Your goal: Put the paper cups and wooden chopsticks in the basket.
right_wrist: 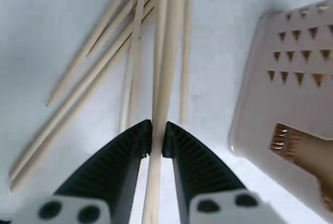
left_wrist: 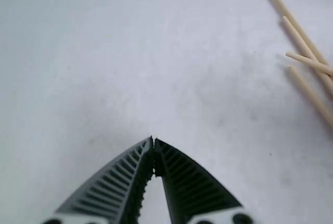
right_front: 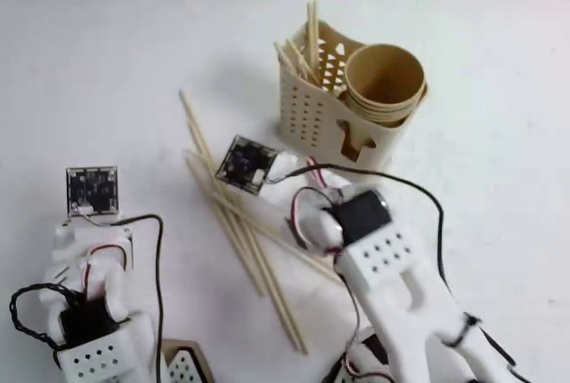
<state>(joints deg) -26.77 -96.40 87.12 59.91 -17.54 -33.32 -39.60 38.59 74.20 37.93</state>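
The right tool [right_wrist: 157,133] is clenched on wooden chopsticks [right_wrist: 162,73] among those spread on the surface [right_front: 107,71]; the left tool [left_wrist: 153,146] is closed on nothing. Paper cups [right_front: 385,80] are seen inside the basket [right_front: 307,116].

Scattered chopsticks [right_front: 252,258] before the basket [right_front: 307,118]

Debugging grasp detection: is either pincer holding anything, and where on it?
Right pincer grips at least one wooden chopstick along its shaft, short of either end. Left pincer is shut on nothing.
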